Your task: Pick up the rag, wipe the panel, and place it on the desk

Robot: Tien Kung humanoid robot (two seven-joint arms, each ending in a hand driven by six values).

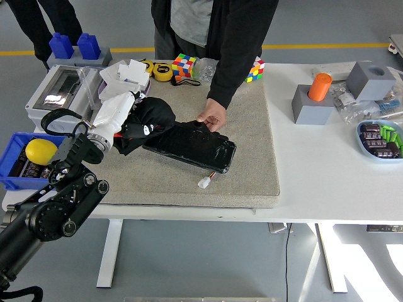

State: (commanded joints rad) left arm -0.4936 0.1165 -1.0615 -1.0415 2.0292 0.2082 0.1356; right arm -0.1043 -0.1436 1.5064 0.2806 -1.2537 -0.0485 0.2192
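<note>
The left robot hand (pixel 123 108) is squeezing the black rag (pixel 151 116) onto the panel's (pixel 192 146) left end, so hard rubbing could push the panel from the person's hand (pixel 212 116).

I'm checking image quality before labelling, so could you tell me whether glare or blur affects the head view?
Head view: sharp overall; the panel shows soft glossy highlights, no washout; the black rag in the left hand loses fold detail; bright floor patch at lower right.
</note>
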